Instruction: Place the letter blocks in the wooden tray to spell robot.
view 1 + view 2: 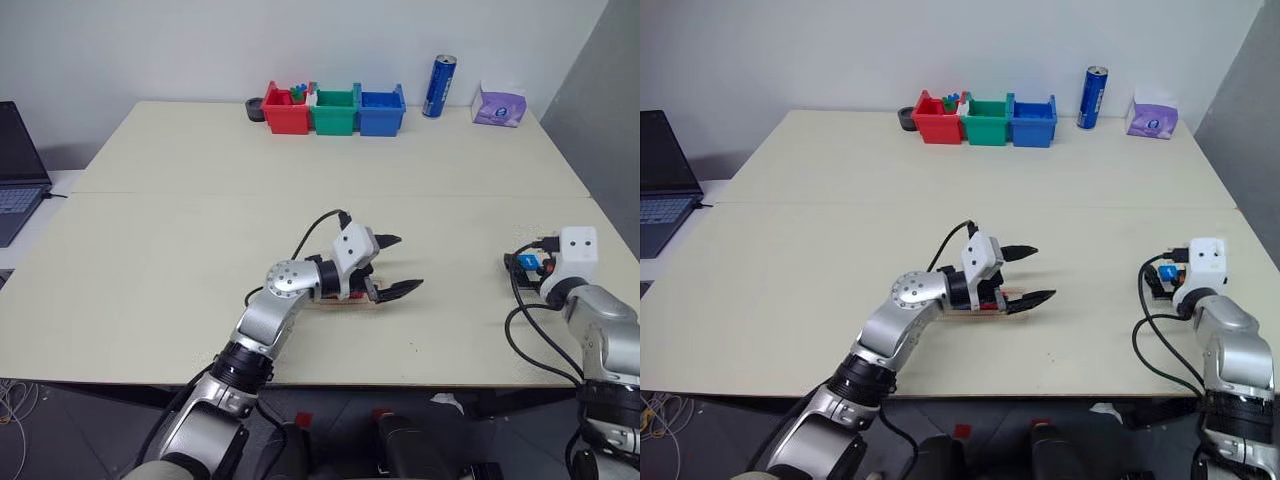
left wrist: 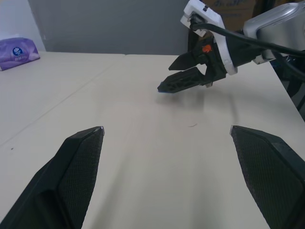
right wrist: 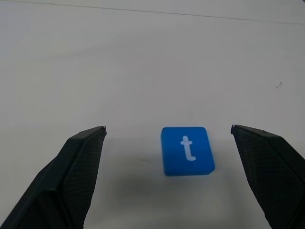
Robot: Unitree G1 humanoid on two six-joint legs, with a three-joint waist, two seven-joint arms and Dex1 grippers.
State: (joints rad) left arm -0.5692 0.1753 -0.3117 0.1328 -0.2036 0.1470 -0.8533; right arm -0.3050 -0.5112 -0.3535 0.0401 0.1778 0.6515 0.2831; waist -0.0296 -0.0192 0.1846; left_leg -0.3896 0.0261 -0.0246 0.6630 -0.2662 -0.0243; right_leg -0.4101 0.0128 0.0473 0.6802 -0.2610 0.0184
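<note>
Blue "t" block: flat on the table, between the right gripper's spread fingers, touching neither.
Left gripper: spread wide, over the wooden tray near the front edge.
Room: bare tabletop between both grippers.
Bins: far edge, side by side.

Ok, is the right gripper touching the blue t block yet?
Apart. In the right wrist view the blue t block lies flat on the table between the open fingers of the right gripper, with bare table showing on both sides.
</note>
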